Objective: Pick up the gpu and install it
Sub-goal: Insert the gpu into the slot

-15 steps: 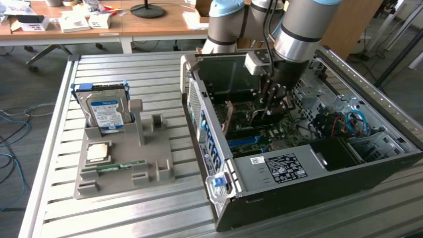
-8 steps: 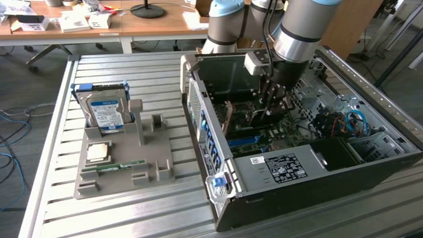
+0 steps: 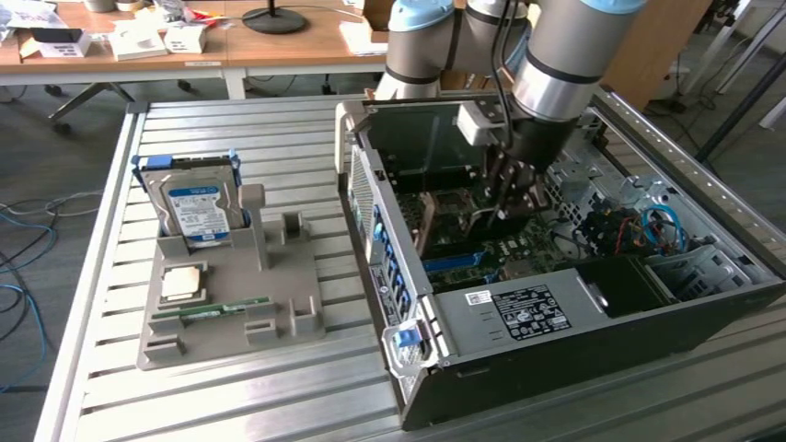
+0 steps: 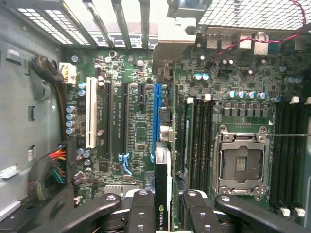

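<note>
The gpu is pinched edge-on between the fingers of the gripper, low inside the open computer case and in line with the blue slot on the motherboard. To seat it well, I judge, the card's edge must run parallel to that slot and go straight down, without tilt. A green mark on the card looks like Nvidia's logo; the case sticker is unreadable.
</note>
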Motion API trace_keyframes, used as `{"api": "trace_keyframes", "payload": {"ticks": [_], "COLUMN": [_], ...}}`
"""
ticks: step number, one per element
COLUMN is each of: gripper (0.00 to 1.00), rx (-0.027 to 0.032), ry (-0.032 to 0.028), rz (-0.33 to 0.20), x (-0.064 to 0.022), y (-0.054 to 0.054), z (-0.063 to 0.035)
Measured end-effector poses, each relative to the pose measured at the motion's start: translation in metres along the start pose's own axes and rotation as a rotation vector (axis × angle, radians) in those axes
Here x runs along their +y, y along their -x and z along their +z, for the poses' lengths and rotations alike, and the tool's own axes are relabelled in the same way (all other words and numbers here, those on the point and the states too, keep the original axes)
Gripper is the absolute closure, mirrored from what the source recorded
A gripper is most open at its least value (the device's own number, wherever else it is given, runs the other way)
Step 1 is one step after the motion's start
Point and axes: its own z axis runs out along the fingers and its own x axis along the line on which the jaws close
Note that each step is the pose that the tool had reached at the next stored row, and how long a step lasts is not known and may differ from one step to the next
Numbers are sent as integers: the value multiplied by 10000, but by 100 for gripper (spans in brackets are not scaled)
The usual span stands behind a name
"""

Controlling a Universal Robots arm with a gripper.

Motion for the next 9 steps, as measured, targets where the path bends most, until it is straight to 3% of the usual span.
{"api": "trace_keyframes", "payload": {"ticks": [9], "gripper": [73], "rx": [-1], "ry": [0], "rz": [0], "x": [1], "y": [-71], "z": [-2]}}
